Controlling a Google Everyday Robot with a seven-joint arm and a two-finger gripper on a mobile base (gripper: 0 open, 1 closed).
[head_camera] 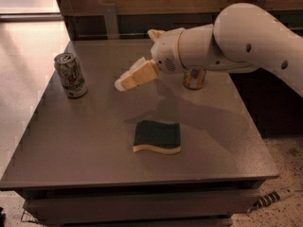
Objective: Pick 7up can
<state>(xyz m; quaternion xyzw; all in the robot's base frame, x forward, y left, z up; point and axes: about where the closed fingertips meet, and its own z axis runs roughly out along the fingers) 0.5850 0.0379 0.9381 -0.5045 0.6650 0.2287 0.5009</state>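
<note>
The 7up can (70,75) stands upright near the left edge of the grey table (85,141); it is white-silver with green markings and a silver top. My gripper (134,59) hangs over the middle of the table, to the right of the can and well apart from it. Its tan fingers (136,76) are spread open and hold nothing. The lower finger points left toward the can.
A green and yellow sponge (157,137) lies flat at the table's centre front. A copper-orange can (194,78) stands behind my arm, partly hidden. A wooden wall and a metal post (111,19) are behind the table. The floor drops away to the left and right.
</note>
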